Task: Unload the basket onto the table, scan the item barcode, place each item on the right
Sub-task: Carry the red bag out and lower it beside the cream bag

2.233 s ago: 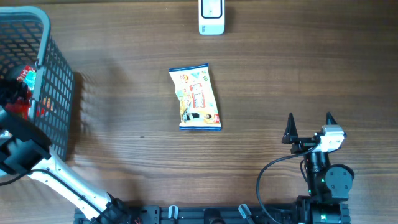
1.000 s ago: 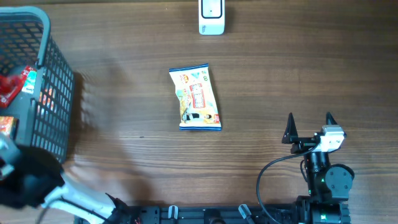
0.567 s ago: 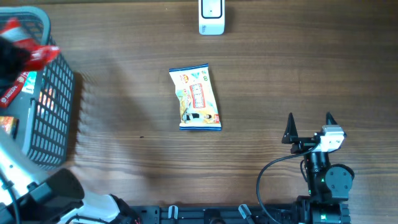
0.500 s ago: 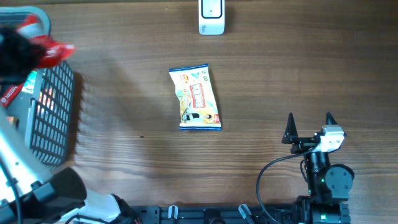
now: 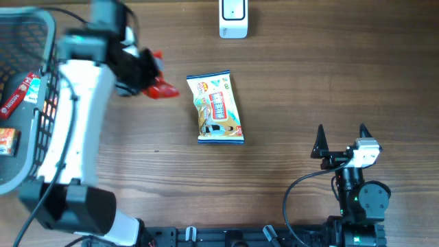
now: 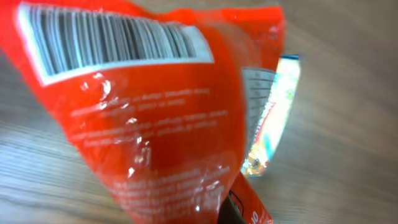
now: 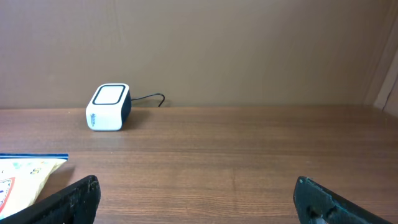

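Above the bench, left of the snack bag (image 5: 216, 108), the left tool (image 5: 144, 79) is pinching the red packet (image 5: 159, 86), transport step. Its barcode (image 6: 112, 40) is facing the wrist camera. The right tool (image 5: 341, 140) is idling, spread. Next move likely calls for setting the packet down beside the snack bag.

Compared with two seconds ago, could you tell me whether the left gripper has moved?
Yes. The left gripper, shut on the red packet, has left the basket and swung right, now close beside the yellow snack packet mid-table.
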Controlling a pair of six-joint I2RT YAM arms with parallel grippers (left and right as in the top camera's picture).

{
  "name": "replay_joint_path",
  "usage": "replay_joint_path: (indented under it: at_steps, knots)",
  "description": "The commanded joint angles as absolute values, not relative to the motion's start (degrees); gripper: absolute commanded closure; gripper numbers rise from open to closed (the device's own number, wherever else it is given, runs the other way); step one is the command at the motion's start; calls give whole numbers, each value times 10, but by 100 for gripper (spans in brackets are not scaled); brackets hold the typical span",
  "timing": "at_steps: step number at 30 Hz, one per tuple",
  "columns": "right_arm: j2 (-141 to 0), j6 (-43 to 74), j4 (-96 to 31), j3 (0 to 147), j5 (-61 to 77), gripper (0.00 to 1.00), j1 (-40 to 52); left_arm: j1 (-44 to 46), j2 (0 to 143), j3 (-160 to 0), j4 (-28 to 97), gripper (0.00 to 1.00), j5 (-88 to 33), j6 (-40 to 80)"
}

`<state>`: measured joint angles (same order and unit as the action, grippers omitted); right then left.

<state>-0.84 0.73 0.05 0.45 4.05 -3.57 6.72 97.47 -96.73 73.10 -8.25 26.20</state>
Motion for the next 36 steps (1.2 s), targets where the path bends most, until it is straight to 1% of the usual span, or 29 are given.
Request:
replay_joint_path:
  at_steps: [1,5,9,10,11,12,13,14,15,16,19,22,25,27,28,29,30,31,32,34,35,36]
  knots:
    - [-4,1,2,3,45,0,-38,103,969,-833,635,96,-45,351]
    - [-4,1,2,3,45,0,-38,123,969,-725,502,96,-69,355]
    - [-4,1,2,3,45,0,-38,126,969,-675,430,95,-65,354]
    - [-4,1,2,3,45,0,-38,126,969,-668,417,89,-61,353]
    - [-4,1,2,3,45,0,-38,126,969,-667,412,78,-58,352]
    - [-4,1,2,3,45,0,-38,126,969,-666,409,60,-54,352]
    - [-4,1,2,3,45,0,-38,126,969,-666,406,37,-55,351]
    - [-4,1,2,3,45,0,-38,126,969,-666,404,30,-55,349]
    - [-4,1,2,3,45,0,-38,126,969,-666,400,25,-55,349]
    - [-4,1,2,3,45,0,-38,126,969,-667,397,12,-55,348]
    - [-4,1,2,3,45,0,-38,126,968,-677,392,5,-55,345]
    - [-4,1,2,3,45,0,-38,126,962,-727,412,3,-70,300]
    - [-4,1,2,3,45,0,-38,126,948,-801,466,3,-65,269]
    - [-4,1,2,3,45,0,-38,126,939,-851,508,4,-31,268]
    - [-4,1,2,3,45,0,-38,126,935,-877,531,5,-3,268]
    - [-4,1,2,3,45,0,-38,126,931,-892,545,9,20,268]
    - [-4,1,2,3,45,0,-38,126,927,-898,552,30,38,268]
    - [-4,1,2,3,45,0,-38,126,925,-898,554,42,49,272]
    - [-4,1,2,3,45,0,-38,126,925,-898,556,60,54,277]
    - [-4,1,2,3,45,0,-38,126,934,-893,559,81,54,294]
    - [-4,1,2,3,45,0,-38,127,940,-889,561,95,54,305]
    - [-4,1,2,3,45,0,-38,126,948,-883,562,96,54,313]
